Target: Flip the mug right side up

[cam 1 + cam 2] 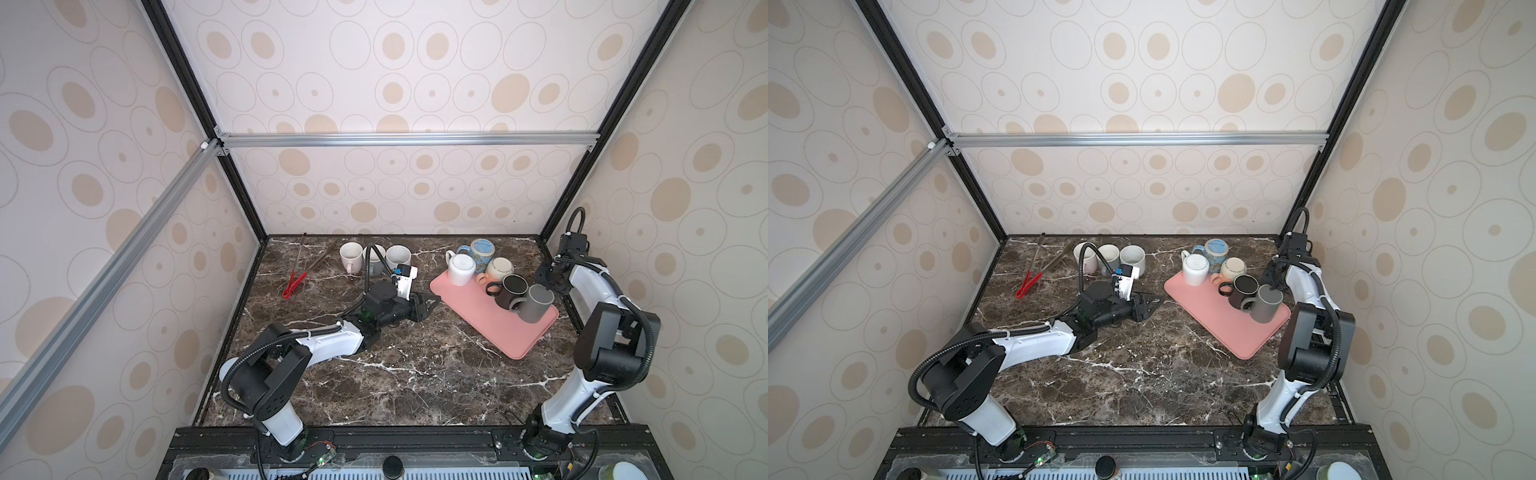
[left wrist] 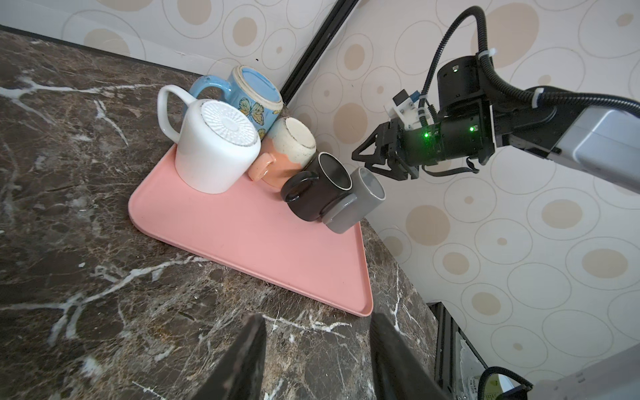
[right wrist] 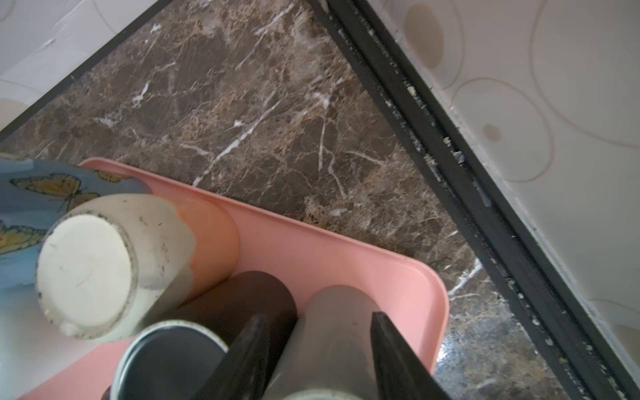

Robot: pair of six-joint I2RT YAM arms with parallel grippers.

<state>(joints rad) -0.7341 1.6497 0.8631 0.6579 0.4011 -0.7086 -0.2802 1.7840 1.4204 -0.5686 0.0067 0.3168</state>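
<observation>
A grey mug stands bottom up at the right edge of a pink tray, pressed against a dark mug. My right gripper reaches it from the right wall side. In the right wrist view its fingers lie against both sides of the grey mug, which still rests on the tray. My left gripper hovers open over bare marble just left of the tray, holding nothing.
A white mug, a blue butterfly mug and a cream-and-orange mug crowd the tray's far end, bottoms up. Three upright mugs stand at the back left near red-tipped tongs. The right wall rail runs close by.
</observation>
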